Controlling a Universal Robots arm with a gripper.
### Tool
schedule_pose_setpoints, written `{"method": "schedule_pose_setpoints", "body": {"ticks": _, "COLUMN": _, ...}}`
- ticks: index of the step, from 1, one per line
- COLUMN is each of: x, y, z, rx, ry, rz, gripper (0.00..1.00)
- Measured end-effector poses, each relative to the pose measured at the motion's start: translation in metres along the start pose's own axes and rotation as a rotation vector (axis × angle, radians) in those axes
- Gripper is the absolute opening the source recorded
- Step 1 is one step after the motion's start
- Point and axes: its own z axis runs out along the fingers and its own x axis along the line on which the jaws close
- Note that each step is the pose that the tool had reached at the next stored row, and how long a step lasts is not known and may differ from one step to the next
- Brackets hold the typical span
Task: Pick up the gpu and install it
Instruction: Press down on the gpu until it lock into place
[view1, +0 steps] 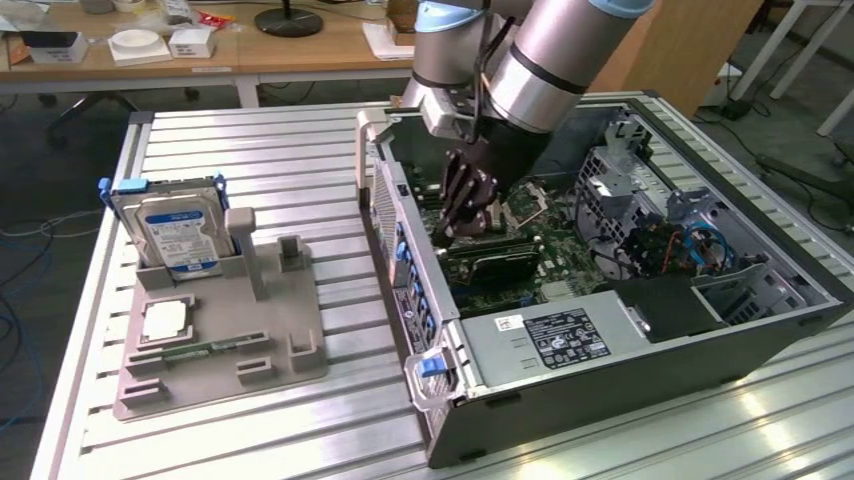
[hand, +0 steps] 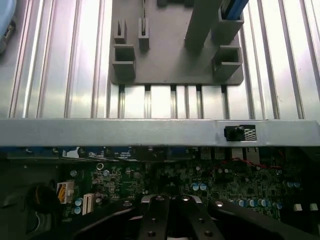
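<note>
Black gpu (view1: 491, 262) seated on the motherboard (view1: 561, 240) inside one open computer case (view1: 747, 330), one clenched tool (view1: 454, 222) just above it.

A grey parts holder (view1: 220, 340) sits well apart from the jaws, carrying an upright hard drive (view1: 171, 228). The open computer case (view1: 747, 330) surrounds them.
</note>
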Motion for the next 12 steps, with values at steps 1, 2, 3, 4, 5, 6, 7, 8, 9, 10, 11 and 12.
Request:
{"method": "schedule_pose_setpoints", "body": {"ticks": 1, "x": -0.001, "y": 0.0001, "z": 0.0001, "rx": 0.0, "ry": 0.0001, "rz": 0.0, "gripper": 0.1}}
{"method": "schedule_pose_setpoints", "body": {"ticks": 2, "x": -0.0015, "y": 0.0002, "z": 0.0002, "rx": -0.0001, "ry": 0.0001, "rz": 0.0, "gripper": 0.1}}
{"method": "schedule_pose_setpoints", "body": {"ticks": 3, "x": -0.0019, "y": 0.0006, "z": 0.0006, "rx": -0.0001, "ry": -0.0002, "rz": 0.0, "gripper": 0.1}}
{"method": "schedule_pose_setpoints", "body": {"ticks": 4, "x": -0.0028, "y": 0.0009, "z": 0.0008, "rx": -0.0007, "ry": 0.0001, "rz": 0.0, "gripper": 0.1}}
{"method": "schedule_pose_setpoints", "body": {"ticks": 5, "x": -0.0037, "y": 0.0013, "z": 0.0011, "rx": -0.0013, "ry": 0.0001, "rz": 0.0, "gripper": 0.1}}
{"method": "schedule_pose_setpoints", "body": {"ticks": 6, "x": -0.0046, "y": 0.0023, "z": 0.0014, "rx": -0.0019, "ry": 0.0002, "rz": 0.0, "gripper": 0.1}}
{"method": "schedule_pose_setpoints", "body": {"ticks": 7, "x": -0.0058, "y": 0.0034, "z": 0.002, "rx": -0.0033, "ry": 0.0, "rz": 0.0, "gripper": 0.1}}
{"method": "schedule_pose_setpoints", "body": {"ticks": 8, "x": -0.0058, "y": 0.0044, "z": 0.0023, "rx": -0.0049, "ry": 0.0, "rz": 0.0, "gripper": 0.1}}
{"method": "schedule_pose_setpoints", "body": {"ticks": 9, "x": -0.0058, "y": 0.0059, "z": 0.0028, "rx": -0.0077, "ry": 0.0002, "rz": 0.0, "gripper": 0.1}}
{"method": "schedule_pose_setpoints", "body": {"ticks": 10, "x": -0.0057, "y": 0.0076, "z": 0.0037, "rx": -0.0126, "ry": 0.0003, "rz": 0.0, "gripper": 0.1}}
{"method": "schedule_pose_setpoints", "body": {"ticks": 11, "x": -0.0057, "y": 0.0078, "z": 0.0038, "rx": -0.0146, "ry": 0.0004, "rz": 0.0, "gripper": 0.1}}
{"method": "schedule_pose_setpoints", "body": {"ticks": 12, "x": -0.0056, "y": 0.0077, "z": 0.0039, "rx": -0.0169, "ry": 0.0005, "rz": 0.0, "gripper": 0.1}}
